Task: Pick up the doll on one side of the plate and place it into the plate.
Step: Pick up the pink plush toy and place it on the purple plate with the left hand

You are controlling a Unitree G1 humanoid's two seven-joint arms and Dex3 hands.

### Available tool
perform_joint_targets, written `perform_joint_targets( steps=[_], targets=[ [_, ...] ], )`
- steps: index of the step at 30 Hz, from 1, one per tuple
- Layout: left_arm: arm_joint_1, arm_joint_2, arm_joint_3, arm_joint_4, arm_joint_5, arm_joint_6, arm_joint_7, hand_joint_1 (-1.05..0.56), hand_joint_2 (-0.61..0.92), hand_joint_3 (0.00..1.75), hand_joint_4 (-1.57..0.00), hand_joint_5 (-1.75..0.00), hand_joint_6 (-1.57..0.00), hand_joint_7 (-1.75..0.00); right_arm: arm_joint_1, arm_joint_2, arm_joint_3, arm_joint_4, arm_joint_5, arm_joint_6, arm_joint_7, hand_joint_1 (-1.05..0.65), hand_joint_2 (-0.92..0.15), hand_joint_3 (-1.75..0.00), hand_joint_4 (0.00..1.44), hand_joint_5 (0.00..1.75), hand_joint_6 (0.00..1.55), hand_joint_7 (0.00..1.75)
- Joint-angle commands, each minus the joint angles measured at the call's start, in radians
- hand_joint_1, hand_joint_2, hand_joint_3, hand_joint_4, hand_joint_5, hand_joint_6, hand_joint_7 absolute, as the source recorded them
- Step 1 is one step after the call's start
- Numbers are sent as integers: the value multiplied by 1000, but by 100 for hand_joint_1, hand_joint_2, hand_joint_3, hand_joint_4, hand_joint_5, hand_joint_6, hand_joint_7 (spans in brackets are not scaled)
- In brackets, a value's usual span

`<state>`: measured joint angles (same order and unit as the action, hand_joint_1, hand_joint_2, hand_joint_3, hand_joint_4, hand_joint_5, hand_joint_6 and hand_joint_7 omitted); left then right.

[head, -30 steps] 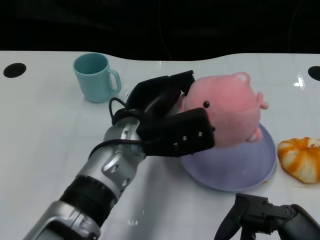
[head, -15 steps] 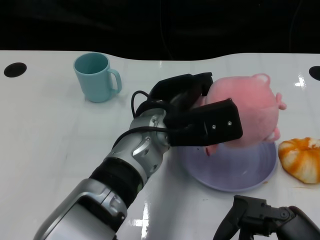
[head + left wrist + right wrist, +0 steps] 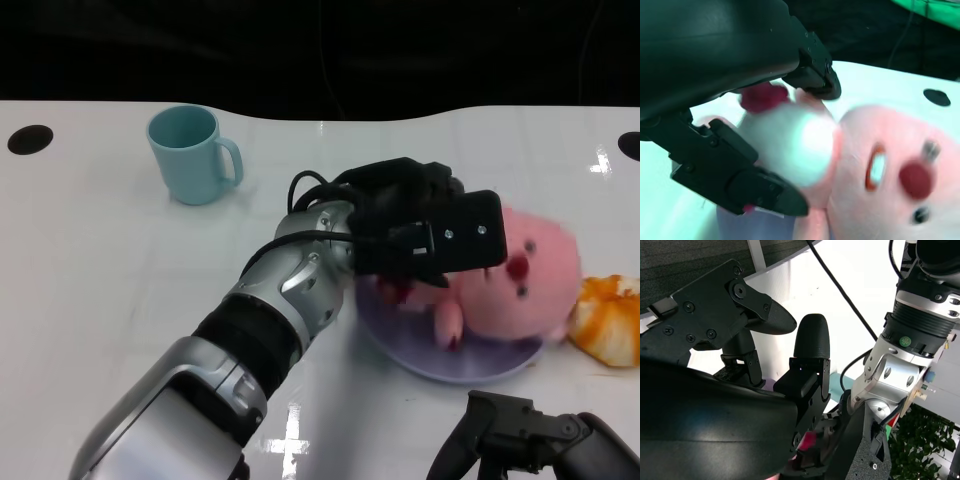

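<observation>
- The left hand (image 3: pixel 425 230) has its black fingers (image 3: pixel 462 232) opening over the top and near side of the pink doll (image 3: pixel 520 280); the left wrist view shows fingers (image 3: pixel 745 180) on both sides of the doll's (image 3: pixel 880 170) pale belly, and the hand is letting go of it.
- The doll lies on its side on the purple plate (image 3: pixel 420 350), its head toward the robot's right and reaching over the plate's rim.
- The right hand (image 3: pixel 535 440) sits low at the near table edge, well apart from the plate; its fingers (image 3: pixel 810 345) are closed and hold nothing.
- Counted: one doll, one plate, one teal mug (image 3: pixel 192 152), one orange pastry-like piece (image 3: pixel 610 318).
- The pastry piece lies just beside the doll's head, on the white table (image 3: pixel 100 260).
- The mug stands upright far back on the left, handle toward the right.
- No readable writing shows on any of them.
</observation>
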<state>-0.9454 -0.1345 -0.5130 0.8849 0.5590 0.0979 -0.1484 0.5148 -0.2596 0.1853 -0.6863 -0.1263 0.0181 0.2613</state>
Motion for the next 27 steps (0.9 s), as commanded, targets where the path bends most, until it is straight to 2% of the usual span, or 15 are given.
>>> perform_joint_targets(
  steps=[1, 9, 13, 18, 27],
  targets=[
    [2, 32, -49, -27, 42, 1, -42, -82, 92, 36, -1, -37, -17, -1, 0, -5, -9, 2, 11, -11, 0, -8, -54, -107, 69, 162, 64, 121],
    [2, 64, -99, -78, 83, 22, -100, -97, 92, 46, 0, -2, -6, 0, 0, -4, -9, 4, 7, -14, -3, -9, -54, -106, 69, 162, 64, 121],
    [17, 87, -96, -129, 76, 16, -104, -104, 92, 50, 0, 0, -2, 0, -2, -4, -10, 5, 7, -12, -3, -10, -54, -106, 69, 161, 64, 121],
    [43, 130, -90, -235, 74, 33, -131, -105, 92, 52, 0, 0, -1, 0, -3, -5, -14, 7, 11, -11, -1, -9, -55, -105, 68, 160, 64, 120],
    [148, 260, -49, -523, 56, 48, -219, -103, 92, 53, 0, 0, 0, 0, -4, -10, -34, 11, 21, -13, 5, -9, -55, -105, 69, 161, 65, 120]
  ],
)
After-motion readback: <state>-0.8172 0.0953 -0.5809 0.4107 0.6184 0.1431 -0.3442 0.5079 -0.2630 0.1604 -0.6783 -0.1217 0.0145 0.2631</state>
